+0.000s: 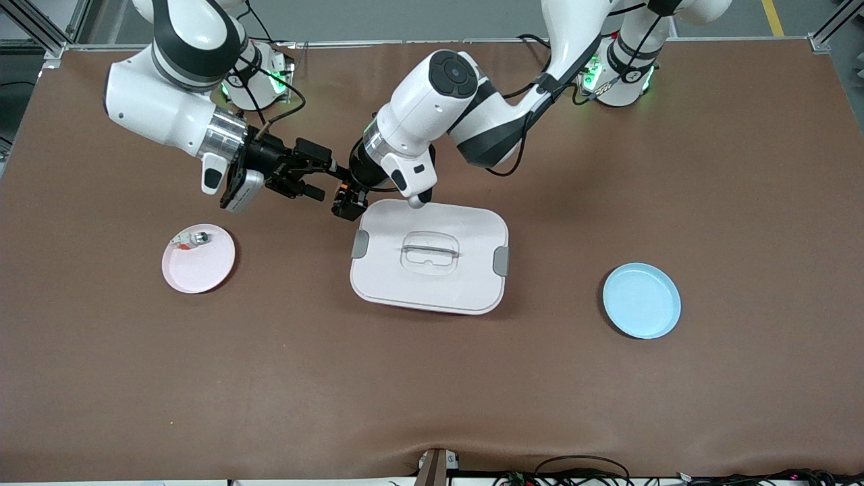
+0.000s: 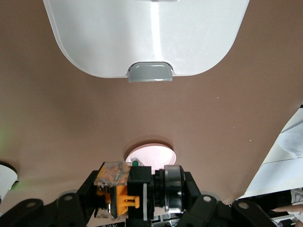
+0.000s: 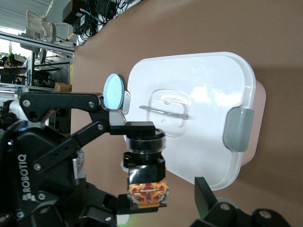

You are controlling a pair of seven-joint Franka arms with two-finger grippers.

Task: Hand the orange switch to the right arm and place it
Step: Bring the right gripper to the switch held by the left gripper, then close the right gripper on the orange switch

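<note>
Two claws meet upper centre, above desk [image 1: 432, 378] beside box [image 1: 429, 256]. Left claw [image 1: 349, 201] clamped on switch [image 2: 137, 191]; right claw [image 1: 309, 177] spread wide round it, not gripping.

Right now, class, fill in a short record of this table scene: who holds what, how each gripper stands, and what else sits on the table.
held item: tiny black push-button switch with orange marks, gripped by the left gripper
left gripper: shut on the switch, beside the container's corner
right gripper: open, jaws either side of the switch, not closed on it
centre: white lidded rectangular container with grey clips
right arm's end: small pink plate holding a small silver-capped part
left arm's end: round light-blue plate
</note>
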